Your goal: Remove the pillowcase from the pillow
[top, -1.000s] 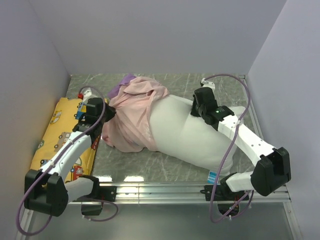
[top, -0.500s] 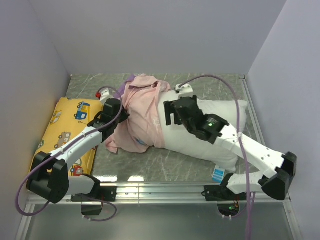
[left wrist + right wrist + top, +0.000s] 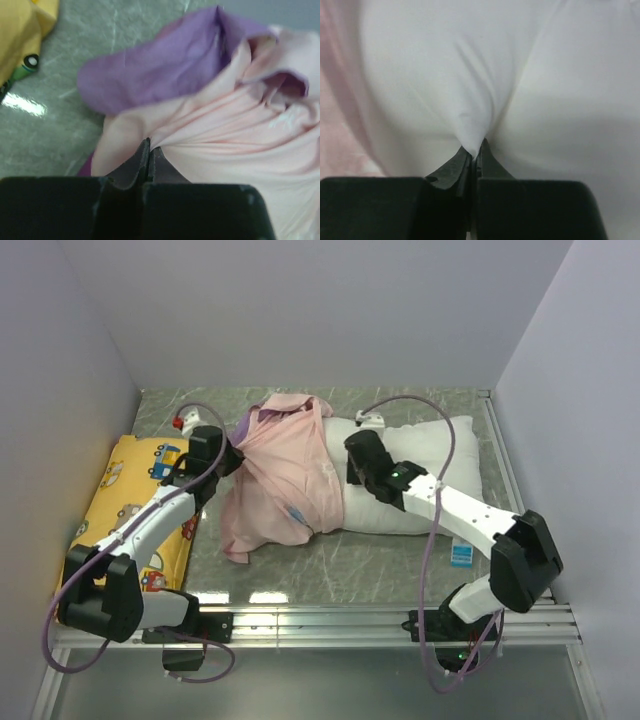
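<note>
The pillowcase [image 3: 285, 475] lies bunched and mostly inside out, pale pink with a purple fold [image 3: 160, 70] at its back left. It still covers the left end of the white pillow [image 3: 425, 460], which stretches to the right. My left gripper [image 3: 233, 455] is shut on a pinch of the pink fabric [image 3: 150, 147] at the pillowcase's left side. My right gripper [image 3: 352, 468] is shut on a pinch of the pillow's white cloth [image 3: 475, 149], just right of the pillowcase edge [image 3: 335, 125].
A yellow vehicle-print cushion [image 3: 120, 515] lies along the left wall, close to my left arm. The pillow's small blue tag [image 3: 461, 555] sits near the front right. Grey walls close in the back and both sides, and a metal rail [image 3: 320, 618] runs along the near edge.
My right gripper left the pillow's right part, opened, moved left and shut on the pillow beside the pillowcase. The pillow swung toward the back right. My left gripper shifted back, still holding the pillowcase.
</note>
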Motion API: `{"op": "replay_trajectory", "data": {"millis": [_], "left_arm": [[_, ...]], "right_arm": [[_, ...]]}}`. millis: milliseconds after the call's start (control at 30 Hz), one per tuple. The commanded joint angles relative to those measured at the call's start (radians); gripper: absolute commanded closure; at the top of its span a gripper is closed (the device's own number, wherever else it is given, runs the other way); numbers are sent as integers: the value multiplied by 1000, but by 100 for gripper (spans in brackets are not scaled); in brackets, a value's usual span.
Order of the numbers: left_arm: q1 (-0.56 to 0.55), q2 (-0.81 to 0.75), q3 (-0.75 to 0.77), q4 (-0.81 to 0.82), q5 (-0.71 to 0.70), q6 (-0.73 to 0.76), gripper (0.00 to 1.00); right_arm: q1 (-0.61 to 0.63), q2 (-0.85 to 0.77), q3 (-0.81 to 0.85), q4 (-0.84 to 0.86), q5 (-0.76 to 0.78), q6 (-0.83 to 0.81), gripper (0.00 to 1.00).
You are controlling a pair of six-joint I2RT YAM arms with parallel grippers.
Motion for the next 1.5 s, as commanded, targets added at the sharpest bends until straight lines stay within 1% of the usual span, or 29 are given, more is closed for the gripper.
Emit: {"op": "replay_trajectory", "data": {"millis": [0,33,67,133,167,233,333,367,400,467,500,533,600,633,667,700,733,767,833,933,1000,1067,1133,1167,1233,1267,1367,1400,1467], "left_arm": [[122,-15,46,-42,43,13,100],[163,-12,50,-42,72,12,100],[175,-4,57,-42,86,13,100],[179,8,92,-42,106,29,100],[175,20,115,-42,129,39,100],[173,34,141,-76,108,41,100],[179,59,183,-101,115,62,99],[179,63,191,-99,153,66,100],[178,65,203,-92,201,85,96],[150,66,217,-70,302,111,79],[123,54,229,-78,294,131,58],[47,34,232,-84,259,144,45],[-31,-30,237,-107,196,177,24],[-99,-45,238,-117,192,184,21],[-133,-64,243,-140,182,187,19],[-176,-70,249,-188,143,178,18],[-272,-78,243,-199,61,171,17],[-319,-84,214,-200,19,165,17],[-428,-81,179,-187,-60,113,17],[-508,-20,137,-171,-124,61,17],[-517,42,142,-183,-153,23,19],[-520,66,129,-208,-194,-14,24],[-520,59,109,-220,-233,-31,49],[-516,36,88,-240,-284,-48,77],[-473,-22,60,-254,-302,-59,96],[-447,-48,27,-246,-284,-59,99],[-304,-148,-61,-193,-215,-39,100],[-223,-167,-79,-184,-169,-36,100],[-149,-202,-113,-167,-130,-28,100]], "right_arm": [[-133,-87,-133,-87,-38,21,100],[-188,-115,-150,-78,-69,13,100],[-210,-142,-186,-64,-142,7,100],[-238,-205,-210,-31,-181,7,100],[-241,-216,-213,-36,-187,5,100],[-242,-209,-207,-53,-143,18,100],[-287,-208,-202,-84,-118,44,100],[-297,-236,-214,-77,-135,50,100],[-308,-251,-217,-64,-161,53,100],[-304,-267,-202,-71,-181,62,100],[-299,-271,-195,-77,-190,65,100],[-294,-274,-190,-80,-187,68,100],[-293,-279,-178,-87,-189,70,100],[-293,-281,-176,-87,-189,70,100],[-291,-281,-173,-87,-190,70,100],[-290,-281,-173,-88,-189,73,100],[-288,-282,-170,-87,-187,74,100],[-287,-279,-165,-88,-187,74,100],[-282,-278,-161,-87,-184,76,100],[-278,-276,-153,-90,-185,78,100],[-273,-276,-144,-102,-170,73,100],[-276,-282,-138,-114,-150,65,100],[-278,-287,-130,-120,-136,52,100],[-284,-288,-126,-129,-130,50,100],[-294,-294,-116,-136,-124,42,100],[-300,-296,-113,-142,-126,42,100],[-334,-311,-93,-157,-124,35,100],[-357,-314,-92,-162,-126,33,100],[-389,-327,-81,-174,-141,25,100]]}}
